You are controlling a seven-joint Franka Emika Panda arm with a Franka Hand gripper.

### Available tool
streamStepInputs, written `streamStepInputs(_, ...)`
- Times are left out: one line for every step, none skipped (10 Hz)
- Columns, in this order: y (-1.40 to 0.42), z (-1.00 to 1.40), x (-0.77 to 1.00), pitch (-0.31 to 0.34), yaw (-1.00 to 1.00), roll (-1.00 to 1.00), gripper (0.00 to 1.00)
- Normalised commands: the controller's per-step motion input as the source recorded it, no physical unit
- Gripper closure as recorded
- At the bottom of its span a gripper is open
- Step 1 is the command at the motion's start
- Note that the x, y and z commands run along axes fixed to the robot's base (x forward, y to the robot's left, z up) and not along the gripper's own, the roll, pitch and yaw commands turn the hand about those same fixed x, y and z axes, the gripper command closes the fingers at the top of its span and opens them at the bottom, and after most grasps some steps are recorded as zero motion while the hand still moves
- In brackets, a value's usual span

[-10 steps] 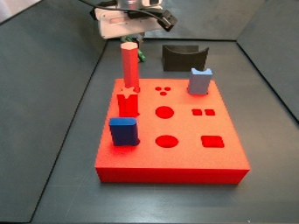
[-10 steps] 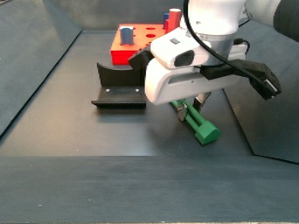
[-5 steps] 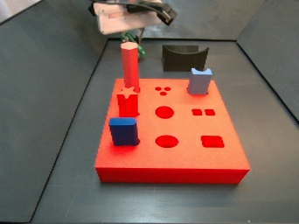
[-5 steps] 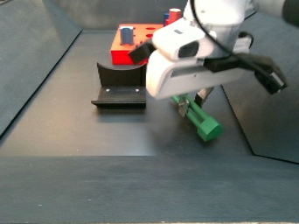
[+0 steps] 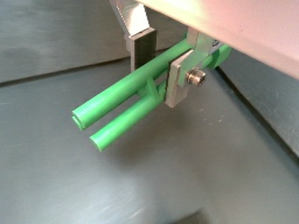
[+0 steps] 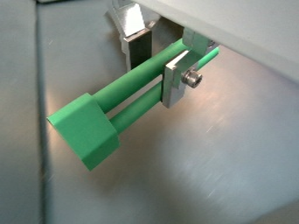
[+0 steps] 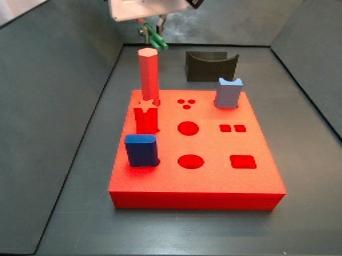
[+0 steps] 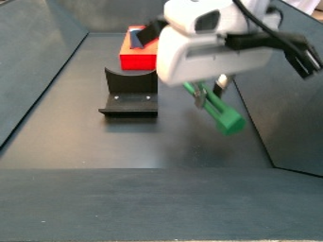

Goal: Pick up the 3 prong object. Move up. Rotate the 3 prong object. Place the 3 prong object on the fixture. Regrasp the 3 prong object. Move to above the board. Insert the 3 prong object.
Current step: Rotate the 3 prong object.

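Up at the far left of the dark surface (image 7: 80, 150), we see the gripper (image 7: 154, 30) raised high in a side view, near the top edge of the picture, with only a short length of the green 3 prong object (image 7: 155, 40) showing below it. Just beneath that green tip stands the tall red hexagonal prism (image 7: 147, 75), upright on the red board (image 7: 214, 180); the piece hangs above the prism's top and we cannot tell whether the two are apart or merely overlap in this view. Moving right along the board, we find one blue block (image 7: 142, 150) near its front left and another blue block (image 7: 229, 93) toward its back right, and behind that the black fixture (image 7: 209, 65) sits on the surface, close to the board's far edge.

From the opposite side, the fixture (image 8: 127, 95) lies left of centre with the board (image 8: 139, 52) behind it, and to the right the gripper (image 8: 209, 90) carries the 3 prong object (image 8: 214, 109) clear of the surface, held about level with its blocky end nearest the camera and pointing away from the fixture.

Both wrist views show the jaws closed on the piece: the silver fingers (image 5: 177, 77) press the green bar from either side, about midway along its length. The prongs (image 5: 111, 118) show as two round-ended rods, while the square end (image 6: 84, 131) of the 3 prong object (image 6: 135, 92) shows beyond the fingers (image 6: 176, 80).
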Motion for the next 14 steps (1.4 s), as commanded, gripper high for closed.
streamStepInputs(-0.29,0.59,0.02,0.019,0.03,0.05,1.0)
streamStepInputs(-0.18,0.5,-0.01,0.027,0.04,0.07,1.0)
streamStepInputs(-0.09,0.27,-0.01,0.055,0.04,0.1,1.0)
streamStepInputs(-0.07,0.18,-0.01,0.063,0.04,0.11,1.0)
streamStepInputs(0.0,0.0,0.0,0.0,-1.0,0.0,1.0)
streamStepInputs(0.01,-0.01,0.01,0.0,-1.0,0.0,1.0)
streamStepInputs(0.02,0.0,0.01,-0.001,-1.0,0.0,1.0)
streamStepInputs(0.02,0.0,0.01,-0.001,-1.0,0.0,1.0)
streamStepInputs(0.02,0.0,0.01,-0.001,-1.0,0.0,1.0)
streamStepInputs(0.02,0.0,0.01,-0.001,-1.0,0.0,1.0)
streamStepInputs(0.02,0.0,0.01,-0.001,-1.0,0.0,1.0)
streamStepInputs(0.02,0.0,0.01,-0.001,-1.0,0.0,1.0)
streamStepInputs(0.02,0.0,0.01,-0.001,-1.0,0.0,1.0)
streamStepInputs(0.02,0.0,0.01,-0.001,-1.0,0.0,1.0)
